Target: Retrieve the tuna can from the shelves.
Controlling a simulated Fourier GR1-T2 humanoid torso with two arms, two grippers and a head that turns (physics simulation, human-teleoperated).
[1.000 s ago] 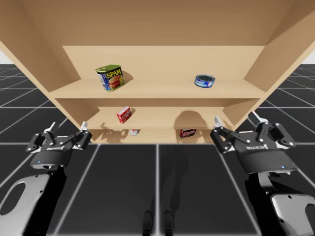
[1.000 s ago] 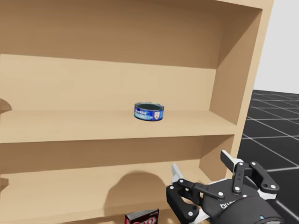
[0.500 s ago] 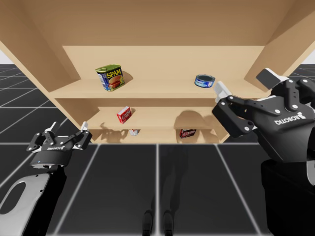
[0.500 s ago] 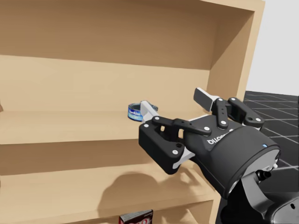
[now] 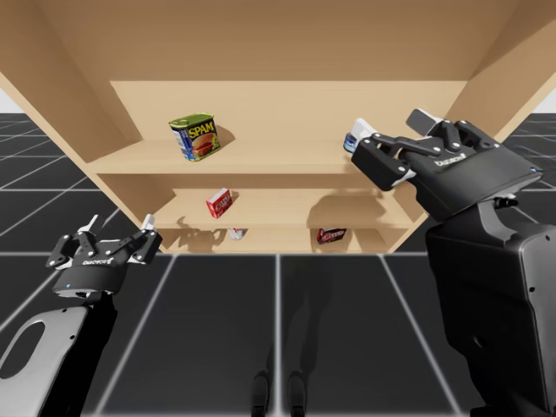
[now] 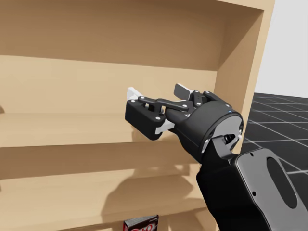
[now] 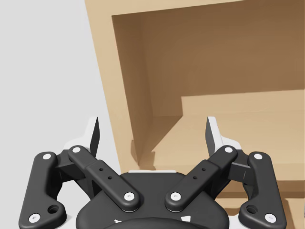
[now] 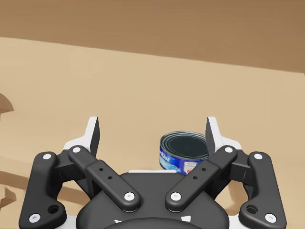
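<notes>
R claw [image 8: 152, 122] spread, tuna can [image 8: 183, 147] ahead

The high view looks down on the shelves [image 5: 278, 158] from afar, the head view faces their right end nearer, and both wrist views look into them.

Black two-finger grippers on dark arms [image 5: 491, 287].
Left gripper [image 5: 117, 228] and right gripper [image 5: 393, 129] carry white fingertip pads [image 8: 213, 133], silver screws [image 8: 129, 196] along linkage bars [image 8: 102, 171]; grey forearm panels [image 6: 250, 173] have oval cutouts.
</notes>
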